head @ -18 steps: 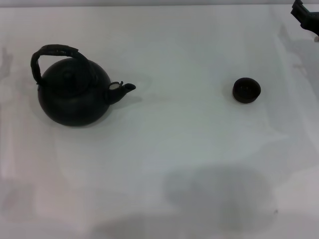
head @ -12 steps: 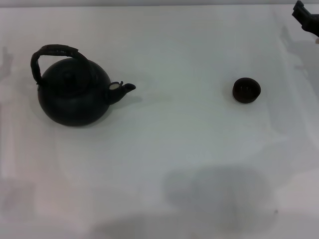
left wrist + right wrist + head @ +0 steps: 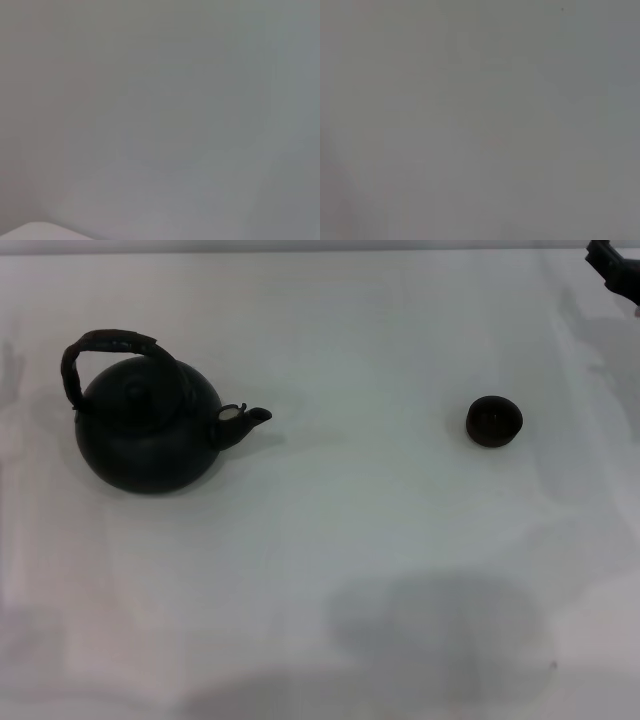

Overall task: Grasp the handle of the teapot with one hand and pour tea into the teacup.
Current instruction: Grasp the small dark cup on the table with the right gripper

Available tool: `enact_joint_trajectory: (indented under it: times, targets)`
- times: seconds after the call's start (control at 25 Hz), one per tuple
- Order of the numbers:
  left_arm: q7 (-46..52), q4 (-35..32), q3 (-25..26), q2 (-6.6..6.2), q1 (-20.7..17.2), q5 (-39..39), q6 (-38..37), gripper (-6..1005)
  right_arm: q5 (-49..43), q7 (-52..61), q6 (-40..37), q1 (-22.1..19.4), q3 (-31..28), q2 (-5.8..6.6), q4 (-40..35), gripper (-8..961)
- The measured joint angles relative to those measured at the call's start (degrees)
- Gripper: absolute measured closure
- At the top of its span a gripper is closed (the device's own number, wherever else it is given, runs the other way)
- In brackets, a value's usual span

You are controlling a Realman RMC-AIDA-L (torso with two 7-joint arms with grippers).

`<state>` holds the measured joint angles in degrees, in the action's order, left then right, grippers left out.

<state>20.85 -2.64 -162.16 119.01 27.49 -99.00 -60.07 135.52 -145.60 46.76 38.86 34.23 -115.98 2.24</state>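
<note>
So the teapot (image 3: 150, 435) is sitting upright on the left side of the white tabletop (image 3: 360, 540), matte black and round, with its lid knob on top. The handle (image 3: 105, 350) arches over the lid, a rough dark band that leans toward the far left side of the pot. The short spout points right, toward the teacup (image 3: 494, 421), which sits well apart from it on the right half of the tabletop, small and dark, standing open side up.

Only a bit of the right gripper (image 3: 615, 265) shows, a black piece poking in at the far right corner in the head view, well away from the cup and way across from the teapot. Can't tell if its fingers are apart or together, too little of it is showing. The left gripper isn't in the head view at all.

Both wrist views give just plain grey-white surface. There are soft grey shadows on the near part of the tabletop.
</note>
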Motion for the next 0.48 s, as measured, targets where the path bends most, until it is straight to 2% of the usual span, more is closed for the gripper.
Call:
enact_joint_trajectory:
  times: [0.08,0.2,0.36,0.4,0.48]
  targets:
    - [1.7,-0.1,-0.3,-0.01,-0.9,0.4,-1.7,122,-1.0,1.5,0.1,0.4,1.0,0.06,-0.5,99]
    - [2.5,0.4,-0.5,-0.1,-2.5,2.6,-5.2,122,-6.0,8.4,0.3,1.1,6.8,0.22,-4.4,99]
    - [2.5,1.7,-0.5,-0.43,-4.1,7.3,-8.5,122,-14.7,24.0,0.0,0.5,19.9,1.12,-15.9,99]
    - [2.5,2.1,-0.5,-0.44,-4.3,8.1,-9.0,122,-19.6,31.4,-0.3,0.0,25.6,1.93,-22.2,99]
    - [2.6,2.7,-0.5,-0.4,-4.8,8.6,-9.3,122,-22.4,34.8,-0.4,-0.1,27.7,2.34,-24.9,99]
